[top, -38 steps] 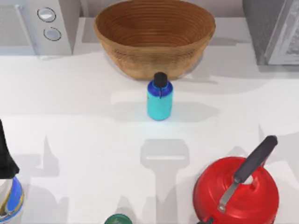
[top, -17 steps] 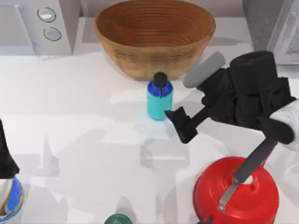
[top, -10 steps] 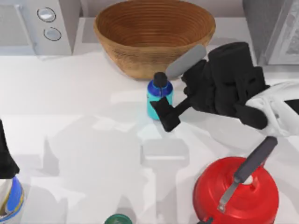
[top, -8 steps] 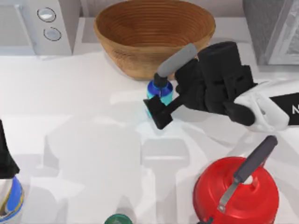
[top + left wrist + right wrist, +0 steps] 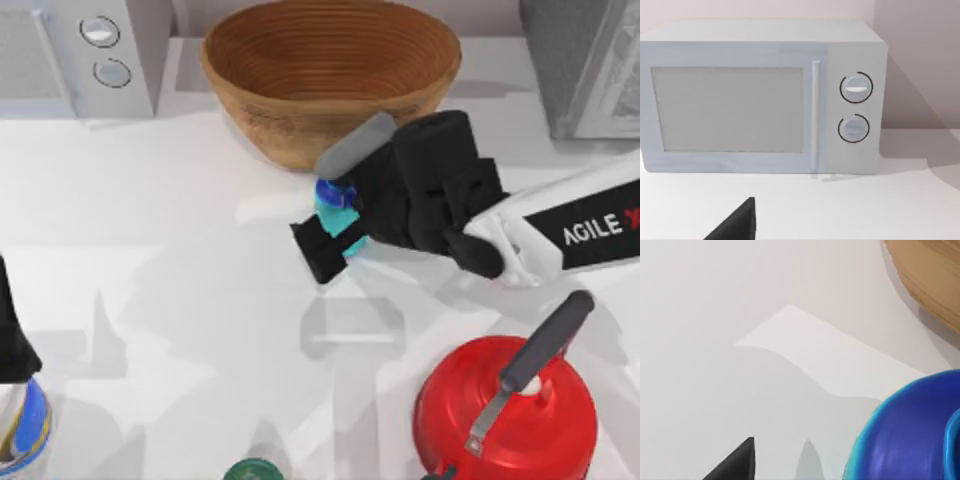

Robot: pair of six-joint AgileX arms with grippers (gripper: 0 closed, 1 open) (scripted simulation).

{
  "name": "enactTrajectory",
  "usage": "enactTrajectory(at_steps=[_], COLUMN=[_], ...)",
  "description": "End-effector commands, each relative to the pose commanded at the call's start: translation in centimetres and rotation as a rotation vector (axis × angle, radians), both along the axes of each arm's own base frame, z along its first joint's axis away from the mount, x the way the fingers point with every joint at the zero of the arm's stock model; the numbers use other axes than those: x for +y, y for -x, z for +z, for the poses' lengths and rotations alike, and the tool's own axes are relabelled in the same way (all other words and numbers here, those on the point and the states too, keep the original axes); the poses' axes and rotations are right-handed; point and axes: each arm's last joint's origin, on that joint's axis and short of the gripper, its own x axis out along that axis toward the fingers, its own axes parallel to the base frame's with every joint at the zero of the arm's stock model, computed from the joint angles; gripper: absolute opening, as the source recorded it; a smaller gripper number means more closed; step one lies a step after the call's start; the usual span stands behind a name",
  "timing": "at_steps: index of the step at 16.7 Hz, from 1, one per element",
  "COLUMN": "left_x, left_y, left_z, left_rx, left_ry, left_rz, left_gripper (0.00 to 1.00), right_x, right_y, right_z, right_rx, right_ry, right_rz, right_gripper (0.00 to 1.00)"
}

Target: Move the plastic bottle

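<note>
The plastic bottle (image 5: 331, 213), small and cyan with a darker blue shoulder, stands upright on the white table just in front of the wooden bowl (image 5: 300, 135). My right gripper (image 5: 326, 206) reaches in from the right and is open, one finger on each side of the bottle: the grey one on the bowl side, the black one on the near side. In the right wrist view the bottle's blue shoulder (image 5: 905, 435) looms very close, with the bowl's edge (image 5: 935, 285) behind. One fingertip (image 5: 737, 225) of my left gripper faces the microwave (image 5: 760, 100); that arm is parked.
A red kettle (image 5: 505, 410) with a black handle stands at the front right, under my right arm. The microwave (image 5: 80, 50) is at the back left, a grey appliance (image 5: 590, 60) at the back right. A white-and-blue striped container (image 5: 20, 420) and a dark green item (image 5: 252, 469) sit along the front edge.
My right arm came in from the right and moved left until its open fingers straddle the bottle. The bottle has stayed in place.
</note>
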Motion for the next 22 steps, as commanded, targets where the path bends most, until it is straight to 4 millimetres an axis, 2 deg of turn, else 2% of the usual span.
enactTrajectory(at_steps=[2,15,22], left_x=[0.0,0.0,0.0], left_y=[0.0,0.0,0.0], left_z=[0.0,0.0,0.0], left_rx=[0.0,0.0,0.0], left_ry=[0.0,0.0,0.0], left_rz=[0.0,0.0,0.0], left_gripper=[1.0,1.0,1.0], right_x=[0.0,0.0,0.0], right_y=[0.0,0.0,0.0], right_z=[0.0,0.0,0.0], right_rx=[0.0,0.0,0.0], right_ry=[0.0,0.0,0.0], right_rz=[0.0,0.0,0.0], right_gripper=[1.0,0.02,0.0])
